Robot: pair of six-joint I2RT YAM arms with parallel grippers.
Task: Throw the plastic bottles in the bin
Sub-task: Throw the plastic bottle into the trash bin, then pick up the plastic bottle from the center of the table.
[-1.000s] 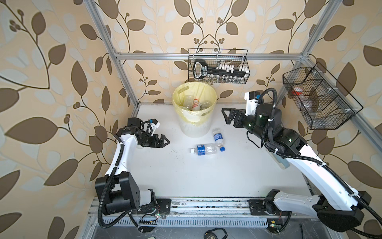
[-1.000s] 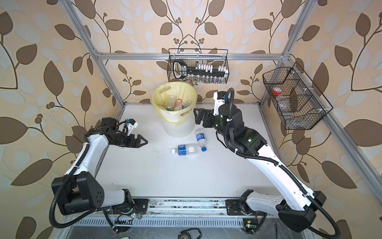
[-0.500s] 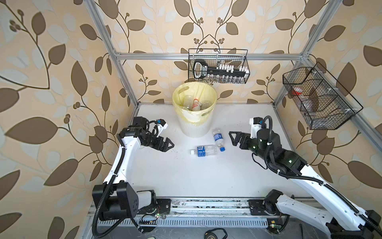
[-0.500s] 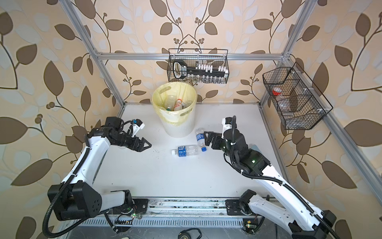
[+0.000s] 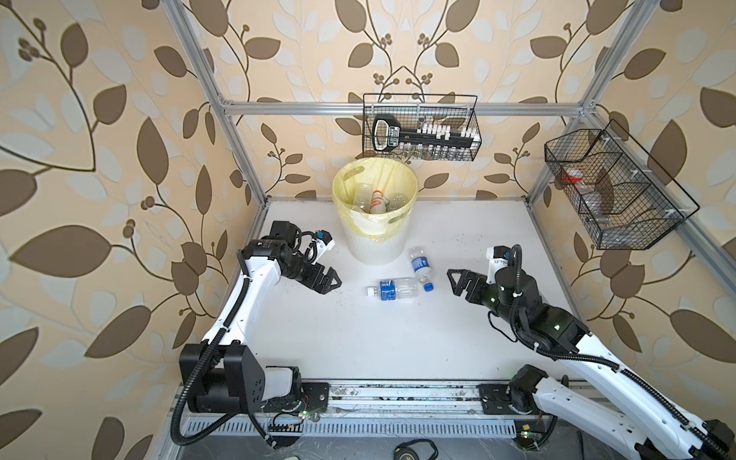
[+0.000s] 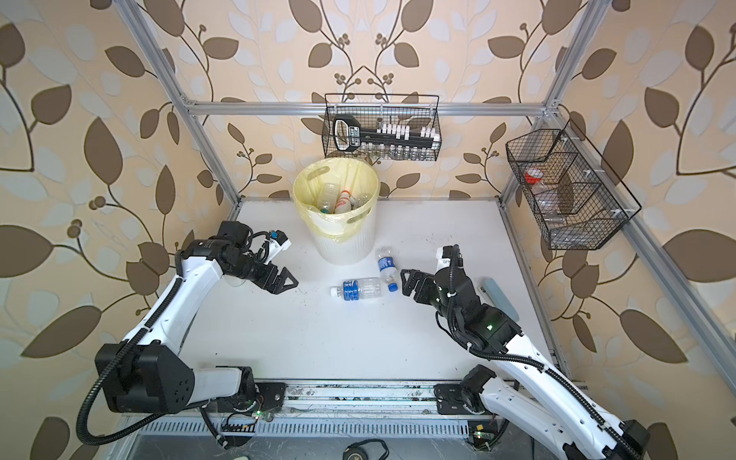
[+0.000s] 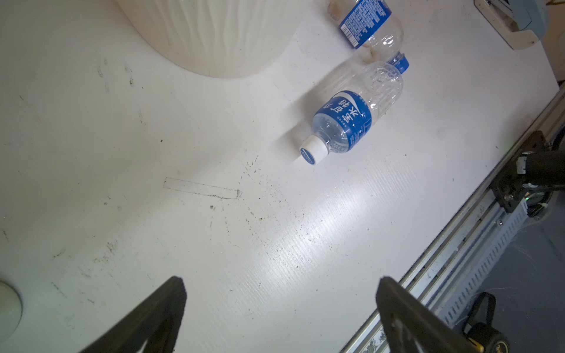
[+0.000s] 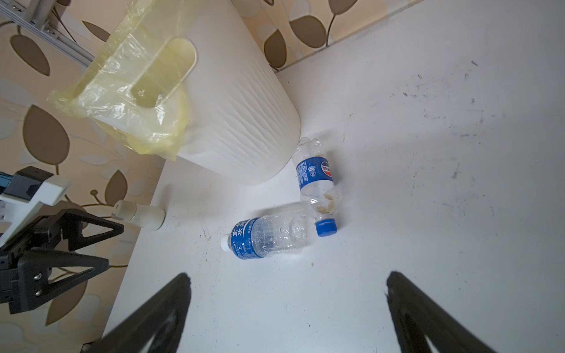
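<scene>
Pepsi-logo bottle, Chinese-lettered bottle, both blue-labelled

Bottles inside bin partly hidden

Scuffed white table; bin upright at back; white-cap bottle, blue-cap bottle lying beside it, touching.

The right hand sank from the bin toward bottles; left hand advanced.
</scene>
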